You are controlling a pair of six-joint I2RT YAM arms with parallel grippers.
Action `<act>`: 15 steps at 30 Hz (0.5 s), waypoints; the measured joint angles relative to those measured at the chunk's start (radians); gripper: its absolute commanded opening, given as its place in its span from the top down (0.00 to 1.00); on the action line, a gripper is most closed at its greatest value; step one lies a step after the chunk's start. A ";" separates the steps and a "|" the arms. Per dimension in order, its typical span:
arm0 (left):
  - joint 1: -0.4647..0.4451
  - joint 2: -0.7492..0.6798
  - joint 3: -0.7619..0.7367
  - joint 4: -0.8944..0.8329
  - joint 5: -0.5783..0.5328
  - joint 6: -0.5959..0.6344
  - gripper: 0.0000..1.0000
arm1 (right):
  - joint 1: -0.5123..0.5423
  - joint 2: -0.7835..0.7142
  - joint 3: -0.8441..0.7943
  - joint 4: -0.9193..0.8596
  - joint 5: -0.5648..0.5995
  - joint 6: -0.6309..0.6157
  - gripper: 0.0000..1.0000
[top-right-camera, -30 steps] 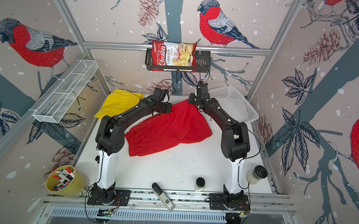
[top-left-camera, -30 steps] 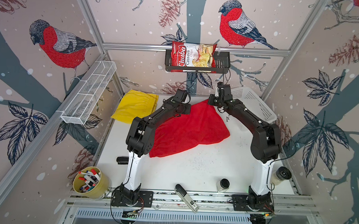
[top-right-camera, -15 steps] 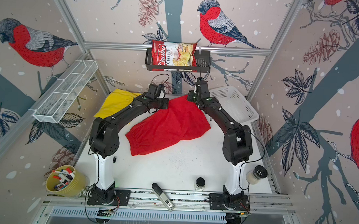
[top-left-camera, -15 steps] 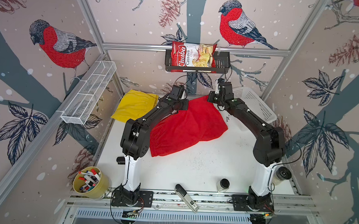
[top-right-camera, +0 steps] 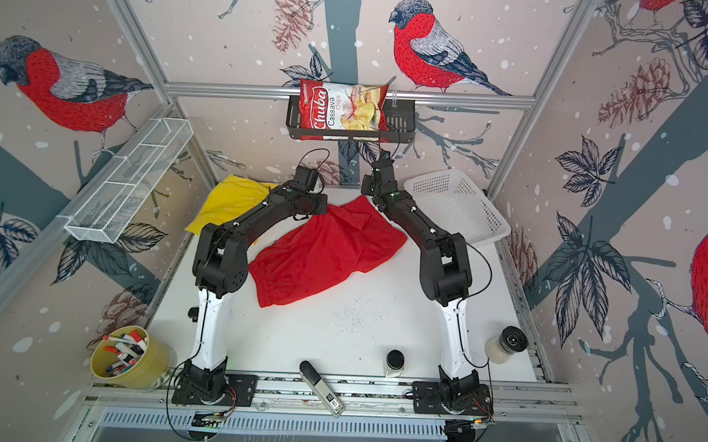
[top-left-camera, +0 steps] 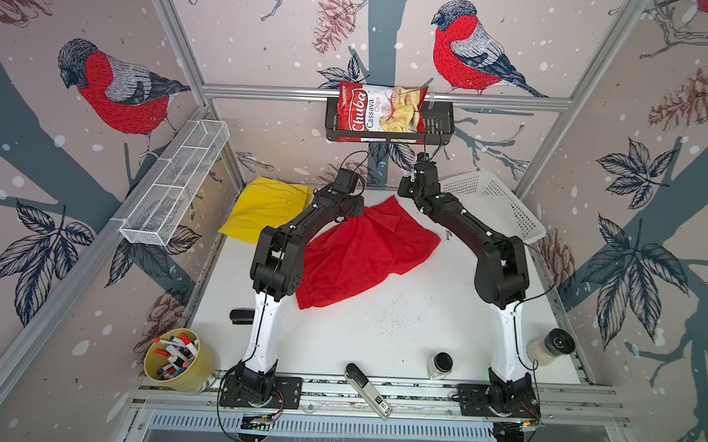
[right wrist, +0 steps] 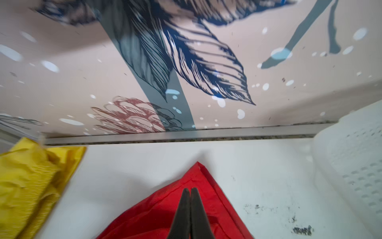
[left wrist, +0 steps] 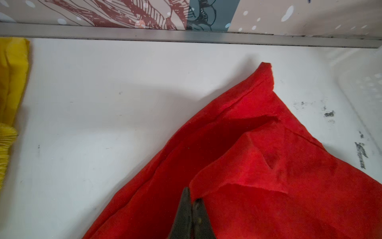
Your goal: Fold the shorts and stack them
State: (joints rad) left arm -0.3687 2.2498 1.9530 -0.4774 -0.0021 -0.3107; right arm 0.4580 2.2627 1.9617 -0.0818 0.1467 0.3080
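Left gripper (left wrist: 192, 196) and right gripper (right wrist: 190, 190), both pressed together, the left pinching red cloth, the right seemingly empty, are hovering near the 12 o'clock corner of the red shorts (top-left-camera: 367, 252), whose fold likely needs a fresh pinch.

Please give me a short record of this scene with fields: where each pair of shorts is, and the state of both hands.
red shorts: creased, lying on the table, middle to far part
yellow shorts: far left corner, apart from the red pair
stack: not yet made
left hand: shut, pinching red cloth
right hand: shut, over the red pair's far corner; grip unclear
white basket: far right corner
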 measured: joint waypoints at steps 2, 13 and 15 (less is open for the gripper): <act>0.008 0.048 0.052 -0.012 -0.002 0.000 0.99 | -0.003 0.036 0.035 -0.010 0.002 -0.003 0.93; 0.027 0.159 0.192 -0.098 -0.039 0.004 0.86 | -0.002 0.060 0.026 -0.065 -0.061 -0.054 0.57; 0.029 0.156 0.165 -0.102 -0.047 0.004 0.86 | 0.002 0.061 -0.018 -0.087 -0.080 -0.064 0.53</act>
State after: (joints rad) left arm -0.3401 2.4054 2.1181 -0.5797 -0.0486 -0.3069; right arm 0.4595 2.3238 1.9442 -0.1692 0.0662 0.2436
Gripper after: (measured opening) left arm 0.146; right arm 0.449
